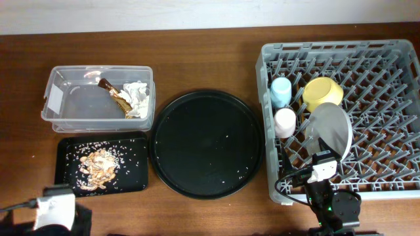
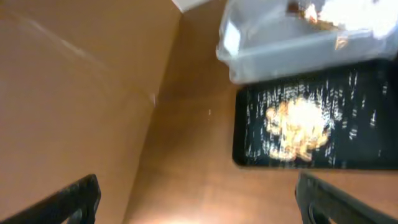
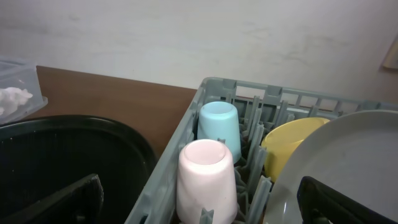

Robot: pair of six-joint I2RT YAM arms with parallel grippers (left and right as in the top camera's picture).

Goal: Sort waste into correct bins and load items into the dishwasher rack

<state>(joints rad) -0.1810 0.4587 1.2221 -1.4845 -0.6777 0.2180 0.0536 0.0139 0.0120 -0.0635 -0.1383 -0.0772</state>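
Nearing completion, seemingly: showing tissues (image 1: pixel 136 92) and wrapper (image 1: pixel 117 98) in the far-left tub (image 1: pixel 49 98), scraps (image 1: pixel 98 167) in the near-left tray (image 1: pixel 134 178), and blue cup (image 1: pixel 281 90), pink cup (image 1: pixel 285 121), bowl (image 1: pixel 323 92) and plate (image 1: pixel 331 130) in the rack (image 1: pixel 394 177) at right. Not finding chopsticks anywhere. Hanging wide open and empty at the near edge: left gripper (image 2: pixel 198 186), right gripper (image 3: pixel 198 186).

text: none to read | labels: a blank white one on the clear tub | numbers: none | signs: none | checked: all three views
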